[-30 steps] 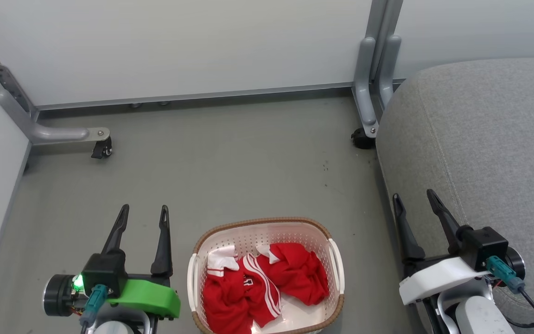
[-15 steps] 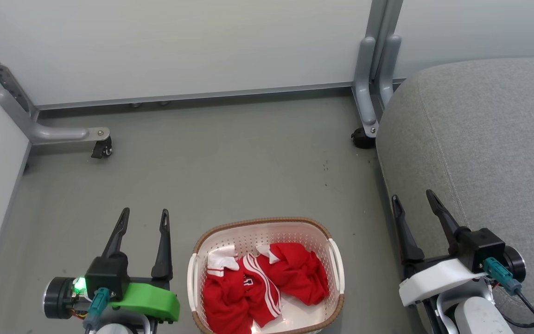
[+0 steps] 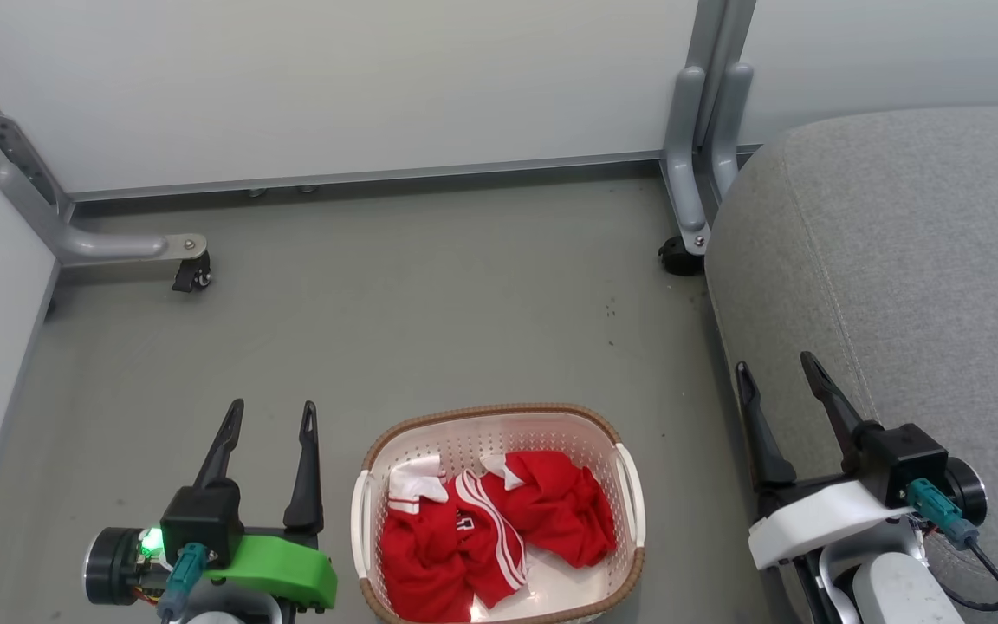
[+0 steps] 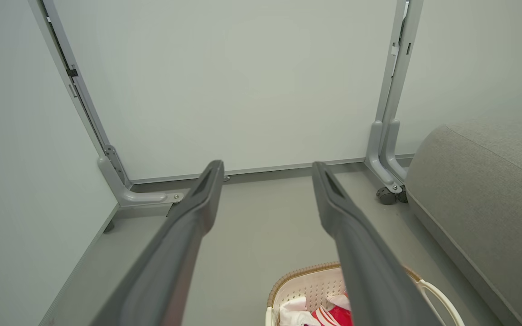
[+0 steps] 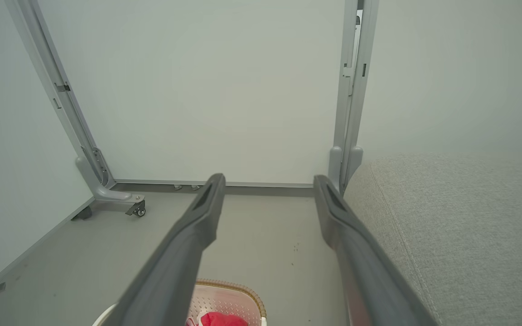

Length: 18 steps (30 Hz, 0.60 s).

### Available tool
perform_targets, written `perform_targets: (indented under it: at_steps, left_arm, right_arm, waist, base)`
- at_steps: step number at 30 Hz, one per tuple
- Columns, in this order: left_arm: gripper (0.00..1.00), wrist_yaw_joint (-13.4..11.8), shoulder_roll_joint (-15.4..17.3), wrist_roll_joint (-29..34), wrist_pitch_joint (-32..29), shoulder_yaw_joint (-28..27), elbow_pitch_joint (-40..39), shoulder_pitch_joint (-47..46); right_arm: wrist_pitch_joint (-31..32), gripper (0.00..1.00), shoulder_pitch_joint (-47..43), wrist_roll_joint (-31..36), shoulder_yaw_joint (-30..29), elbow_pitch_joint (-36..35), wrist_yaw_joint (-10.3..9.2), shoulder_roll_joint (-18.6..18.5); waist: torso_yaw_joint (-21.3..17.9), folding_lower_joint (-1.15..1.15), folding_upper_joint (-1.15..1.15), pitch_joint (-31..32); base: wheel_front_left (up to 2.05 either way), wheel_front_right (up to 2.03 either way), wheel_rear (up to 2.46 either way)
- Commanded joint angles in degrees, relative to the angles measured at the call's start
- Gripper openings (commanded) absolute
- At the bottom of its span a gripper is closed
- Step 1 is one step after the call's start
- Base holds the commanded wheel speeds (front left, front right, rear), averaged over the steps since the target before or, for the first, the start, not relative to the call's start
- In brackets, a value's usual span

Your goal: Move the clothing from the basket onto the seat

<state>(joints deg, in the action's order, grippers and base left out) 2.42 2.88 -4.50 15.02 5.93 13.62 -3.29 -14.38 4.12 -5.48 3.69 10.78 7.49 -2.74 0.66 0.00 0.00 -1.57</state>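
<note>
The cream basket [image 3: 499, 429] with a brown rim stands on the grey floor at the bottom centre of the head view. Inside lies crumpled red clothing [image 3: 499, 529] with white stripes and trim. My left gripper [image 3: 271, 409] hangs open just left of the basket, nothing between its fingers. My right gripper [image 3: 774, 364] is open to the basket's right, by the edge of the light grey seat [image 3: 906, 260]. The basket rim [image 4: 297, 278] and seat [image 4: 483, 199] show low in the left wrist view; the right wrist view catches the clothing [image 5: 222, 319] and seat [image 5: 451, 226].
White partition panels close off the back and left. Their grey metal feet carry castors: one [image 3: 194, 276] at the back left, another [image 3: 679, 258] beside the seat's far corner. Bare grey floor [image 3: 430, 295] stretches between basket and panels.
The whole head view has shifted slightly, so the camera moved a little. Both grippers stay open in about the same place; basket and clothing are unchanged.
</note>
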Motion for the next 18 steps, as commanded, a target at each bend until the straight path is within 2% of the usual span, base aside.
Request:
perform_targets:
  at_steps: [1,9,18]
  left_arm:
    - [1.0,-0.4,0.04,-0.56,0.22,0.19,0.41,-0.69]
    - [1.0,-0.4,0.04,-0.91,0.22,3.67,3.55,-4.61]
    - [1.0,-0.27,0.07,-2.21,0.22,11.95,9.28,-13.12]
  right_arm:
    - [0.13,1.0,0.43,0.29,-0.19,-0.36,0.0,-0.26]
    - [0.69,1.0,2.85,1.07,-0.32,-2.57,0.0,-0.25]
    - [1.72,1.0,7.83,2.66,-0.14,-6.81,0.0,-0.24]
  waist:
    - [0.08,0.0,0.0,-0.55]
    - [-0.03,0.0,0.0,-5.46]
    - [-0.79,0.0,0.0,-16.28]
  base:
    - [0.0,0.0,0.0]
    - [0.0,0.0,0.0]
    - [0.0,0.0,0.0]
